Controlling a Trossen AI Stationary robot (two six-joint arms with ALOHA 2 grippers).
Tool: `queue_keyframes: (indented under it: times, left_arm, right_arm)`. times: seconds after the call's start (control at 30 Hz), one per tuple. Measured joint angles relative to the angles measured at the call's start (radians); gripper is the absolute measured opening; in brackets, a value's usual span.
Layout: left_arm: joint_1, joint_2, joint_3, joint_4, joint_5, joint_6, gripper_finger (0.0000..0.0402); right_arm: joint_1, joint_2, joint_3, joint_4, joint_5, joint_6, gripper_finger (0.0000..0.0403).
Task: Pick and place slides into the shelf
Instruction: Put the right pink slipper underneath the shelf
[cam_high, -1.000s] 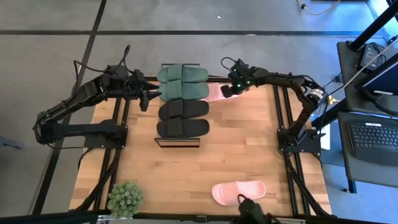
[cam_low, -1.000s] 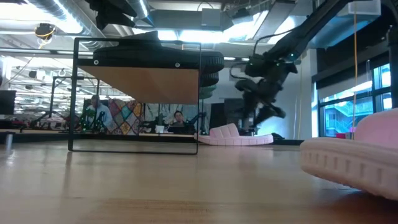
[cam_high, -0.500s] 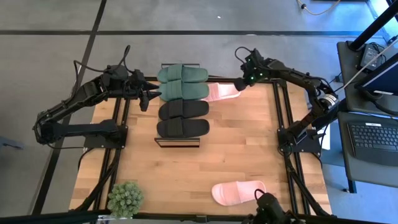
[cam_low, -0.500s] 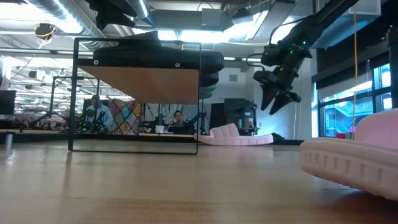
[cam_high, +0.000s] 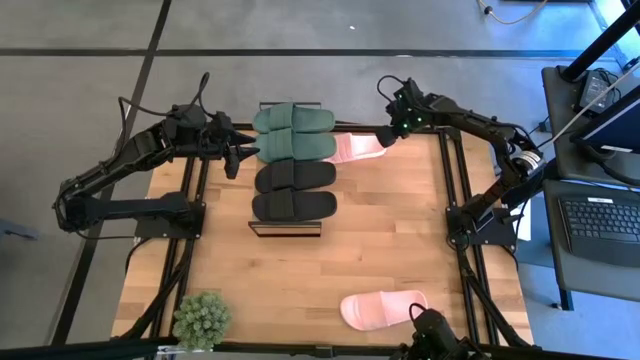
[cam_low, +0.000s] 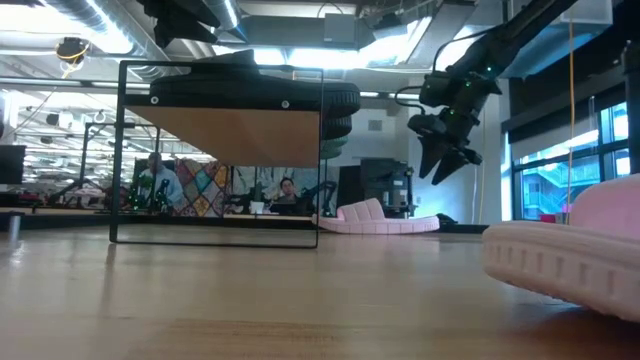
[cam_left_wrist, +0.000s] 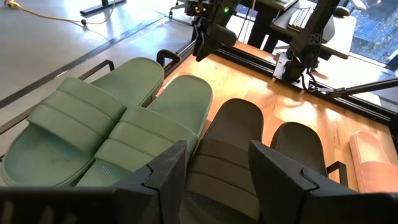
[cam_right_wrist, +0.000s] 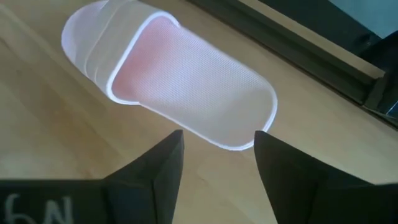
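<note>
High view: dark green broad-strap slides (cam_high: 293, 133) and black pair (cam_high: 294, 190) already on the plank-topped, black-framed shelf (cam_high: 285, 228); one pale pink slide (cam_high: 357, 149) at its 3 o'clock, another (cam_high: 384, 308) toward 5 o'clock on the wooden worktop (cam_high: 400, 225).

Low view: right tool (cam_low: 444, 167) raised, empty.

Wrist views: left tool (cam_left_wrist: 211, 163) and right tool, both open; pink pair not yet shelved.

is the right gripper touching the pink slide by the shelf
Apart. The low view shows the right gripper hanging open in the air well above the pink slide lying on the table.
</note>
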Motion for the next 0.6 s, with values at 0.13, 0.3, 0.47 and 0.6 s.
queue_keyframes:
  times: [0.13,0.3,0.47,0.6]
  left_arm:
    - [0.0,0.0,0.0,0.0,0.0,0.0,0.0165]
    - [0.0,0.0,0.0,0.0,0.0,0.0,0.0165]
    - [0.0,0.0,0.0,0.0,0.0,0.0,0.0165]
    - [0.0,0.0,0.0,0.0,0.0,0.0,0.0165]
  right_arm:
    - [-0.001,0.0,0.0,0.0,0.0,-0.022,0.0197]
    - [-0.001,0.0,0.0,0.0,0.0,-0.027,0.0197]
    - [-0.001,0.0,0.0,-0.009,0.0,-0.049,0.0197]
    - [-0.001,0.0,0.0,-0.017,0.0,-0.049,0.0197]
